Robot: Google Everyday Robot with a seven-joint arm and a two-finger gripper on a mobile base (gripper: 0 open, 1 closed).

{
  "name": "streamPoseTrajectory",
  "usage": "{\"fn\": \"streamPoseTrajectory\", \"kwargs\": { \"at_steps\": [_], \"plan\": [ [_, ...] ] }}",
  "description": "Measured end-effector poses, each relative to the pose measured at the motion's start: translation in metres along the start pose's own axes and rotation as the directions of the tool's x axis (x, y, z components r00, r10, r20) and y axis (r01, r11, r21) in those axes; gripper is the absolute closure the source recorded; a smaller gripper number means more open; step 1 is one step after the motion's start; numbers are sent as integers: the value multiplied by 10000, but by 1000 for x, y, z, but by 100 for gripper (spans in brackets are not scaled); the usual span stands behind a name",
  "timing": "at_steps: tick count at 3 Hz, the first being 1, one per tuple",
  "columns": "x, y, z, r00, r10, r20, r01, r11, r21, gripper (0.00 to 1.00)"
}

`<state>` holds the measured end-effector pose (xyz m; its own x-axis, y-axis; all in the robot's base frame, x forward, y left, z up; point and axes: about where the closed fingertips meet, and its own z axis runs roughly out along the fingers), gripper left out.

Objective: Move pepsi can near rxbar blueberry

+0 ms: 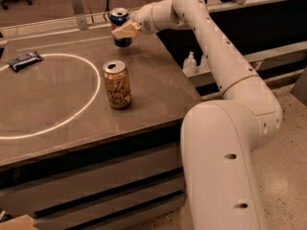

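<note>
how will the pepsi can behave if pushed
The pepsi can is upright, tall and narrow, so a high push likely tips it once it is set down and let go; being round, it would probably then roll. The gripper is at its side, roughly mid-height.
</note>
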<state>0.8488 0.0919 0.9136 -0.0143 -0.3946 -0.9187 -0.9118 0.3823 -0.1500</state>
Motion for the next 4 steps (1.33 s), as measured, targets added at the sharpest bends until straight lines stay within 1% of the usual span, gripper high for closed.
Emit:
{"fn": "streamPoseTrajectory", "kwargs": {
  "at_steps": [1, 2, 3, 4],
  "plan": [
    [-49, 23, -15, 9934, -683, 917, 671, 9976, 161, 100],
    [-86, 62, -13, 9908, -1000, 914, 1016, 9947, -133, 100],
    [-116, 111, 20, 9967, -758, 302, 787, 9904, -1139, 100],
    [-130, 126, 41, 9976, -695, 27, 691, 9861, -1509, 100]
  ]
}}
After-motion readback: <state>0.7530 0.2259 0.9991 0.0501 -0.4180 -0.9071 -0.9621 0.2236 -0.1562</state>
